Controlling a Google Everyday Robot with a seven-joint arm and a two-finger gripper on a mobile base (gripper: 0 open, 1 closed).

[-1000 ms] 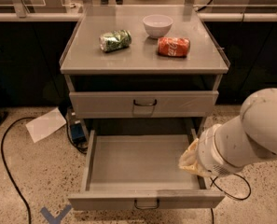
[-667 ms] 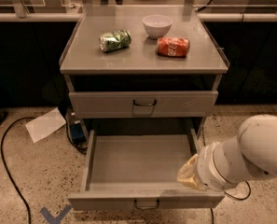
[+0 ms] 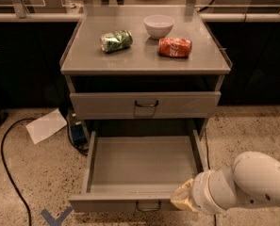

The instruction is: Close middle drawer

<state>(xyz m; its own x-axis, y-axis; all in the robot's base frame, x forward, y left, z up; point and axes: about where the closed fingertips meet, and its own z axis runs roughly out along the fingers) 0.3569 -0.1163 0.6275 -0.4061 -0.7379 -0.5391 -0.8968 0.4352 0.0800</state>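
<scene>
- Basically nothing done yet as far as I can see: the middle drawer is pulled all the way out of the cabinet, tray empty, front panel sitting at the bottom of the view.
- The top drawer above it is shut flush, so that's the look we're after.
- The gripper is low on the right, right up against the right end of the drawer's front panel, just beside the handle. Looks like it's touching or nearly so, but I can't say for sure.
- Honestly can't tell whether the gripper is released or clenched, though it's in view at the end of the white arm.
- What's left, I'd guess: the whole push. The front has to travel back until it lines up under the top drawer.
- Pushing from that right end might skew the drawer on its rails, so nearer the middle seems safer.
- Stuff on top (bowl, green can, red can) isn't in the way.
</scene>
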